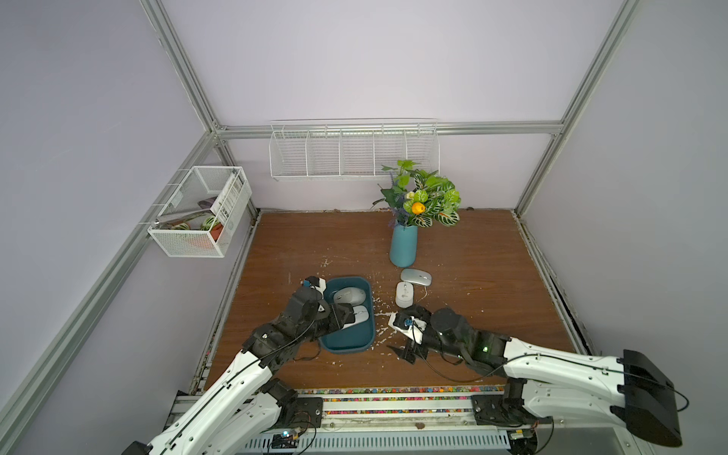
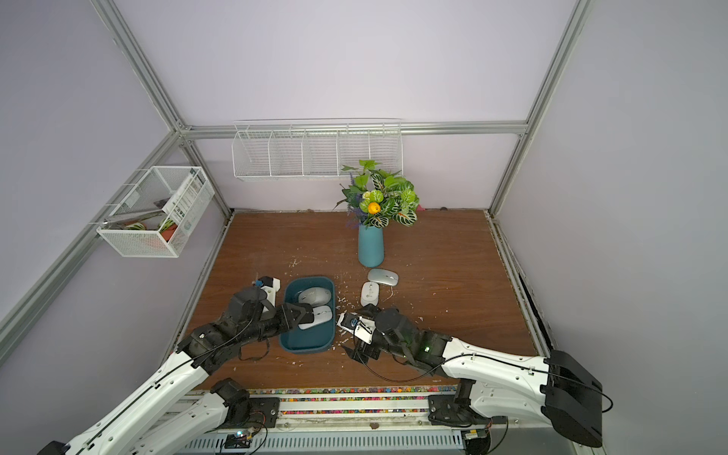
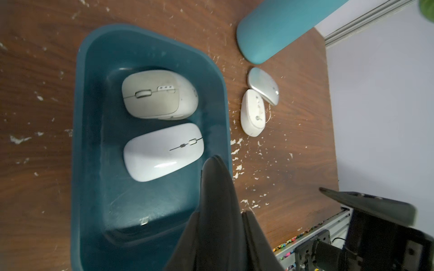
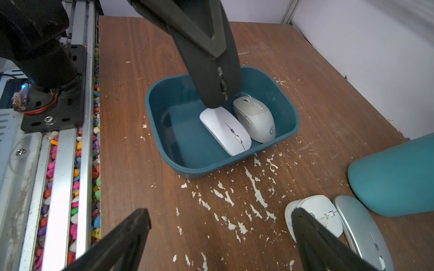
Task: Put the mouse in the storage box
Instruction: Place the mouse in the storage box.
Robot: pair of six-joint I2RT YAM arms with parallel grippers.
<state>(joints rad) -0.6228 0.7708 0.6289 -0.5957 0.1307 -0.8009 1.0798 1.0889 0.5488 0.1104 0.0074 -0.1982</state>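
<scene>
Vase [image 1: 403, 246] just behind silver mouse [image 1: 416, 277]; closed left gripper [image 4: 219, 101] over storage box [image 1: 348, 337].

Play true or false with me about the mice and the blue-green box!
1. Two mice lie in the storage box. True: the beige mouse and the flat white mouse.
2. The right gripper holds a mouse. False: it is open and empty.
3. The left gripper is shut. True.
4. The silver mouse is in the box. False: it lies on the table, by the vase and the small white mouse.
</scene>
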